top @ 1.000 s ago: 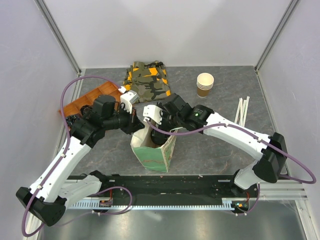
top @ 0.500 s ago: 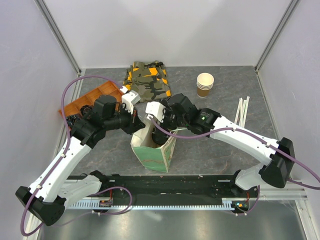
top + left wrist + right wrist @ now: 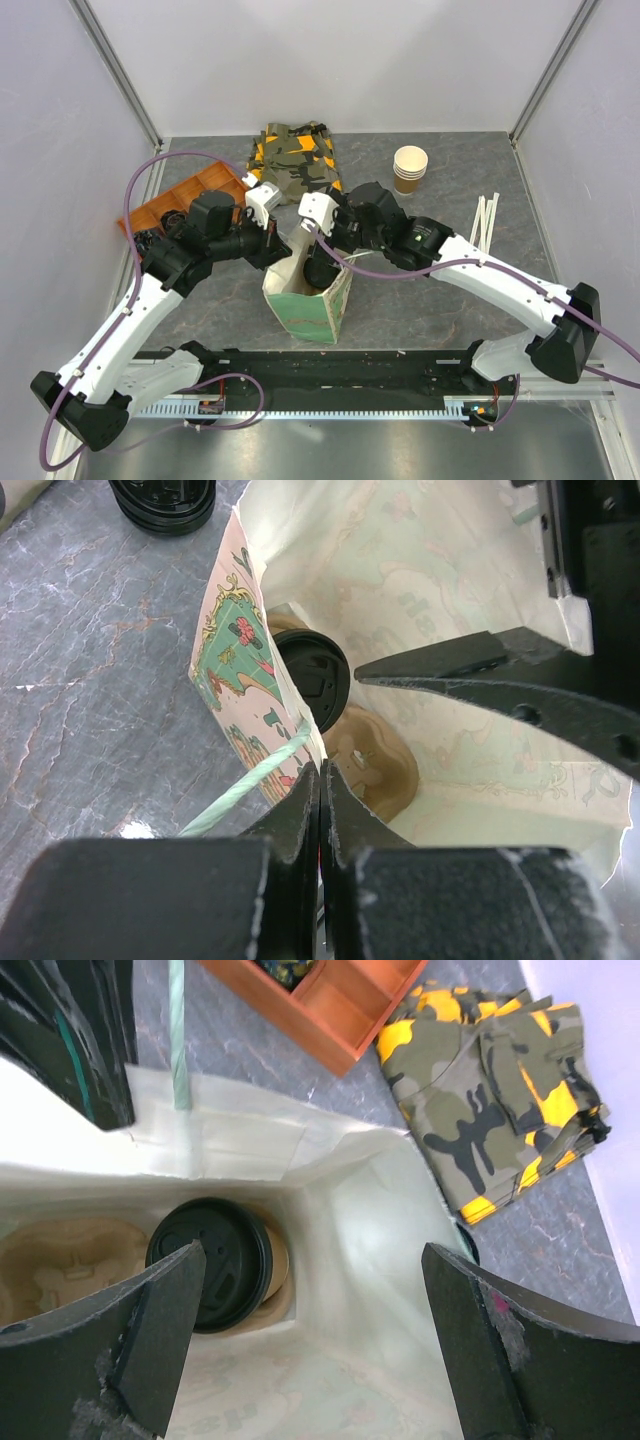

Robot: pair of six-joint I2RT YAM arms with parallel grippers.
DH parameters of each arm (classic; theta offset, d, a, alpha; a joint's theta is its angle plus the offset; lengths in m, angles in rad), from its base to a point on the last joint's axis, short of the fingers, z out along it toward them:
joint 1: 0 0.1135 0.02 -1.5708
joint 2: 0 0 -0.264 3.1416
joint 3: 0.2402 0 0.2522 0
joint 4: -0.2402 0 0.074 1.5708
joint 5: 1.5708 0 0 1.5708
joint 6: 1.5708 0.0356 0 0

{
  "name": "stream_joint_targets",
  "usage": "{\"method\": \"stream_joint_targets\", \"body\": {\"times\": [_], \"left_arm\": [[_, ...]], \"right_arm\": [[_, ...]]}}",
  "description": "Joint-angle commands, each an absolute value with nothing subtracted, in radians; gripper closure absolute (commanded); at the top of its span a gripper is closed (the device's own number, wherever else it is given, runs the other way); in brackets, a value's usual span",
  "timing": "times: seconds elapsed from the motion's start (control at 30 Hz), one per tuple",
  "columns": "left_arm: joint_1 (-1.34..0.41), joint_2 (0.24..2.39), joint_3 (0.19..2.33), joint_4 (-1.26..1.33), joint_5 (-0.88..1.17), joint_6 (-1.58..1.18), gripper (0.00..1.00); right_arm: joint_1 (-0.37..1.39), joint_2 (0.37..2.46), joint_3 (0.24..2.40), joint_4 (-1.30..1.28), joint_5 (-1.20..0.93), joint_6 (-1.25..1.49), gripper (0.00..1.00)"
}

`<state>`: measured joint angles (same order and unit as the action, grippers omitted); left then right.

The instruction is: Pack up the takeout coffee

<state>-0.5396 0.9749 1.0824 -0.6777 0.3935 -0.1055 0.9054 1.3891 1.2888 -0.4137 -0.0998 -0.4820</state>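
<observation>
The takeout coffee [image 3: 208,1260], a brown paper cup with a black lid, stands inside the printed paper bag [image 3: 305,305] in a brown cardboard carrier [image 3: 385,765]. The cup's lid [image 3: 312,675] also shows past the bag's rim in the left wrist view. My right gripper [image 3: 310,1252] hangs open in the bag's mouth above the cup, touching nothing. One of its fingers [image 3: 480,665] reaches across the opening. My left gripper [image 3: 320,780] is shut on the bag's rim beside the green cord handle [image 3: 245,780], holding the mouth open.
An orange tray [image 3: 165,205] sits at the left, with loose black lids [image 3: 165,500] near it. A folded camouflage cloth [image 3: 298,155] lies behind the bag. A stack of lidless paper cups [image 3: 409,168] stands back right. White sticks [image 3: 485,220] lie at the right.
My right wrist has risen a little over the bag's mouth, jaws still wide. The left arm and the bag have stayed put.
</observation>
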Motion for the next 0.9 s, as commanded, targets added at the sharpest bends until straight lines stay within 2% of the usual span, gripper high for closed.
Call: {"method": "stream_joint_targets", "body": {"times": [0.0, 0.43, 0.67, 0.87], "left_arm": [[-0.546, 0.979, 1.124, -0.63, 0.377, -0.061, 0.98], [-0.551, 1.002, 1.154, -0.644, 0.383, -0.074, 0.97], [-0.572, 1.005, 1.163, -0.653, 0.37, -0.08, 0.8], [-0.595, 1.011, 1.18, -0.67, 0.328, -0.075, 0.73]], "right_arm": [[0.897, 1.338, 1.279, -0.331, -0.107, -0.453, 0.02], [0.896, 1.312, 1.318, -0.302, -0.074, -0.407, 0.02], [0.896, 1.305, 1.325, -0.295, -0.061, -0.414, 0.02], [0.896, 1.296, 1.324, -0.288, -0.055, -0.422, 0.02]]}}
